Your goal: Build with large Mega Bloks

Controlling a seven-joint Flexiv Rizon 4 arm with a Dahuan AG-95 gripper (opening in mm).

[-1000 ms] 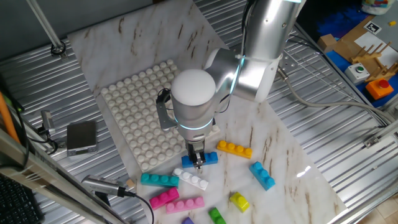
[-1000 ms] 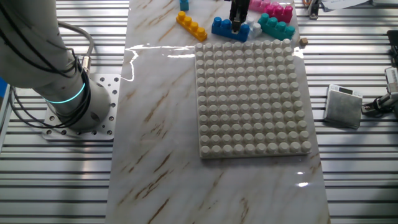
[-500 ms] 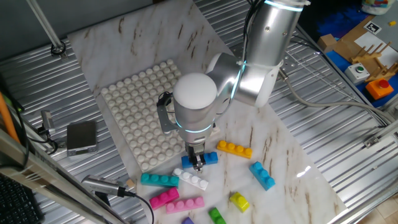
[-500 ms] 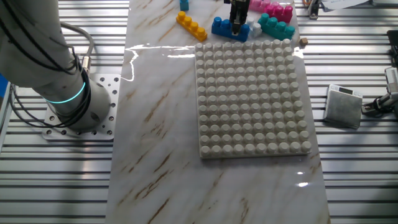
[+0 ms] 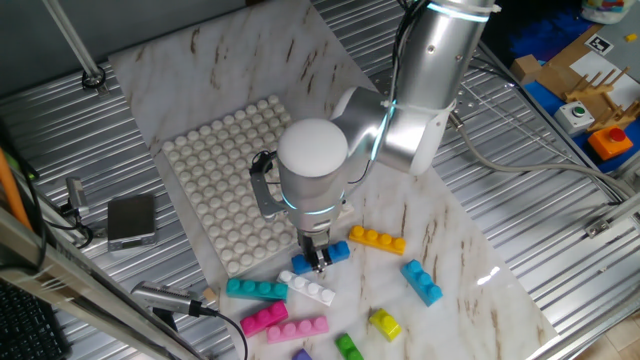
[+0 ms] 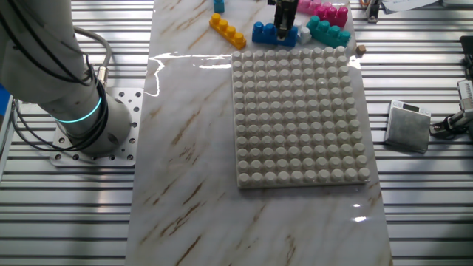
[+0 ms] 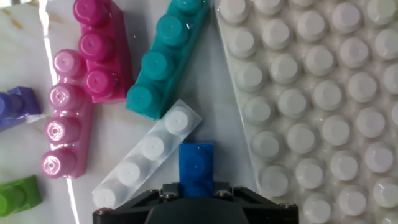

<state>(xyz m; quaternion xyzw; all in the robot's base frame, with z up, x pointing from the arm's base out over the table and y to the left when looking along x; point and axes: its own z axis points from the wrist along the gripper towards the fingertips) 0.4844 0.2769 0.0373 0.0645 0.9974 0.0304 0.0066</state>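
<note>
Blue brick [image 7: 196, 169] sits clamped between my gripper [image 5: 318, 260] fingers, just off the near edge of the white baseplate [image 5: 222, 175]. From the hand view its long axis runs straight out along the fingers, while the white brick [image 7: 148, 154] touching its left side lies diagonally. Left of that I see a teal brick [image 7: 166, 57], then a magenta brick [image 7: 101, 50] and a pink brick [image 7: 62, 114]. An orange brick [image 5: 377, 240] lies to the right. I can read no writing on any brick.
</note>
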